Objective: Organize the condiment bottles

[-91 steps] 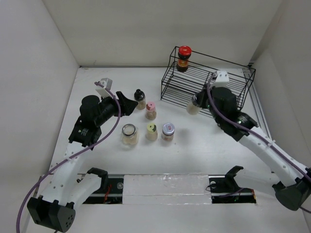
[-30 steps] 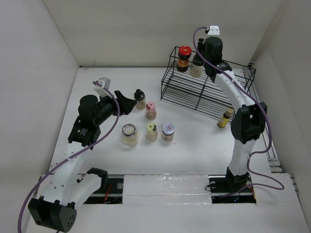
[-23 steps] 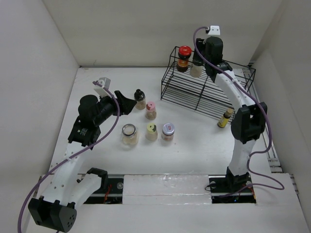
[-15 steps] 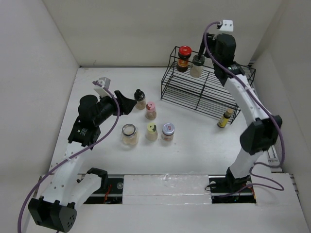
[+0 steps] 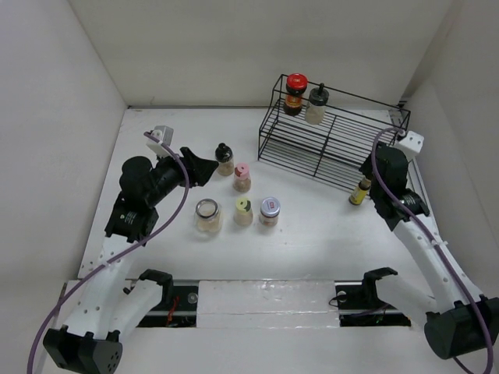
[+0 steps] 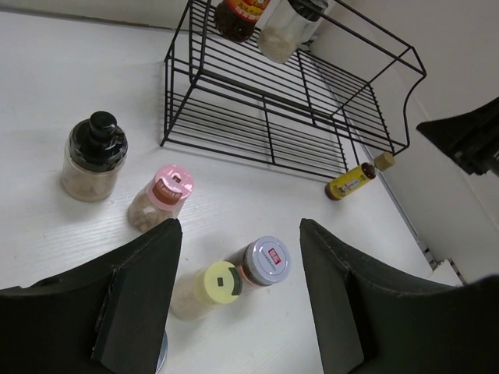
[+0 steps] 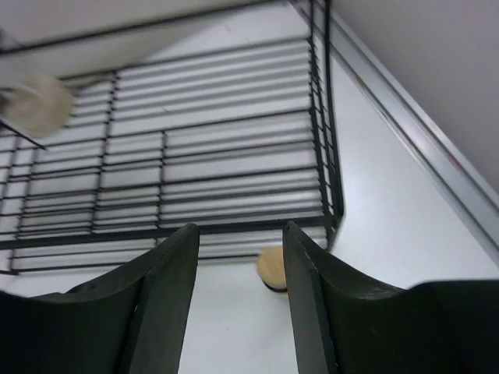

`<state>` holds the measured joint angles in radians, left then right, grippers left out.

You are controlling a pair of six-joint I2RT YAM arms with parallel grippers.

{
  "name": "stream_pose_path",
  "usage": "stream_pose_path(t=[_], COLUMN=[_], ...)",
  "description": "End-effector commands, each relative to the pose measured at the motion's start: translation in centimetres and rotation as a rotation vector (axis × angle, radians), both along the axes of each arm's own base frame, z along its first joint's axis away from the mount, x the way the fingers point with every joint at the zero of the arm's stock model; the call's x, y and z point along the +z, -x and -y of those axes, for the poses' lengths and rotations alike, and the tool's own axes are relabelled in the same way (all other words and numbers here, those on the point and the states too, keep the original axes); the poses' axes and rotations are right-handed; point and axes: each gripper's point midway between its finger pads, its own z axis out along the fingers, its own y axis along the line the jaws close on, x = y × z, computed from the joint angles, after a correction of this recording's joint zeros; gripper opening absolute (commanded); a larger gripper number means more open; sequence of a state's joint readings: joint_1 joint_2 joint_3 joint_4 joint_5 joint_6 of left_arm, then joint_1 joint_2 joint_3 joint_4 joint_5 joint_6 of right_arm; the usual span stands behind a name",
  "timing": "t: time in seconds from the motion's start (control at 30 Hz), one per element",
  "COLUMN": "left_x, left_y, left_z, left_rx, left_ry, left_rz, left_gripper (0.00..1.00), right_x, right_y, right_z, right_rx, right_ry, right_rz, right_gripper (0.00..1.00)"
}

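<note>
Five jars stand on the table: black cap (image 5: pixel 224 159), pink cap (image 5: pixel 242 177), yellow-green cap (image 5: pixel 243 211), silver cap (image 5: pixel 270 210) and a wide clear-lidded jar (image 5: pixel 207 216). A red-capped jar (image 5: pixel 295 92) and a black-capped beige bottle (image 5: pixel 315 105) stand on the top shelf of the black wire rack (image 5: pixel 327 144). A slim amber bottle (image 5: pixel 359 190) stands off the rack's right front corner. My left gripper (image 5: pixel 199 166) is open and empty above the yellow-green and silver jars (image 6: pixel 238 280). My right gripper (image 5: pixel 369 173) is open and empty, with the amber bottle's tan cap (image 7: pixel 272 267) between and below its fingers.
The rack's wires (image 7: pixel 218 179) lie just ahead of my right gripper. White walls close in the table on three sides, and the right wall's edge strip (image 7: pixel 421 156) runs close by. The right arm (image 6: pixel 468 136) shows at the edge of the left wrist view.
My right gripper has let go of the black-capped beige bottle on the rack's top shelf and come back down to the amber bottle. The left gripper has barely moved.
</note>
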<state>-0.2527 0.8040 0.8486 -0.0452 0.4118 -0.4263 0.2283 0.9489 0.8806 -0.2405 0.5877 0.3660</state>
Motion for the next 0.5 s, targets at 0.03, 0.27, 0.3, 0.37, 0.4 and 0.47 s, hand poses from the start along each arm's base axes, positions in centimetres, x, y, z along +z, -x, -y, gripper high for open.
stream_pose_path(t=[0.03,0.27,0.3,0.37,0.4,0.47], left_x=[2.8,3.1,3.1,3.1,3.1,3.1], left_y=[0.7,0.8,0.8,0.8,0.8,0.8], left_z=[0.3,0.1,0.1,0.1,0.1,0.1], left_rx=[-0.026,-0.016,-0.016,-0.016,-0.016,-0.016], left_ry=[0.028,0.029,0.029,0.029,0.029,0.029], left_rz=[0.093,0.102,0.102,0.102,0.102,0.102], left_gripper=[0.58,0.58,0.58,0.58,0.58,0.58], right_x=[-1.7,-6.3,-6.8,-7.0,-7.3,-8.5], right_y=[2.3,1.9,1.4,0.5,0.2,-0.6], right_z=[1.7,1.6,1.8,1.0,1.1,0.5], right_rx=[-0.092,-0.086,-0.090,-0.041,-0.040,0.003], right_ry=[-0.045,-0.078,-0.081,-0.101,-0.107,-0.086], right_rz=[-0.039,-0.127,-0.135,-0.134,-0.139,-0.181], right_gripper=[0.53,0.54,0.54,0.54,0.54,0.56])
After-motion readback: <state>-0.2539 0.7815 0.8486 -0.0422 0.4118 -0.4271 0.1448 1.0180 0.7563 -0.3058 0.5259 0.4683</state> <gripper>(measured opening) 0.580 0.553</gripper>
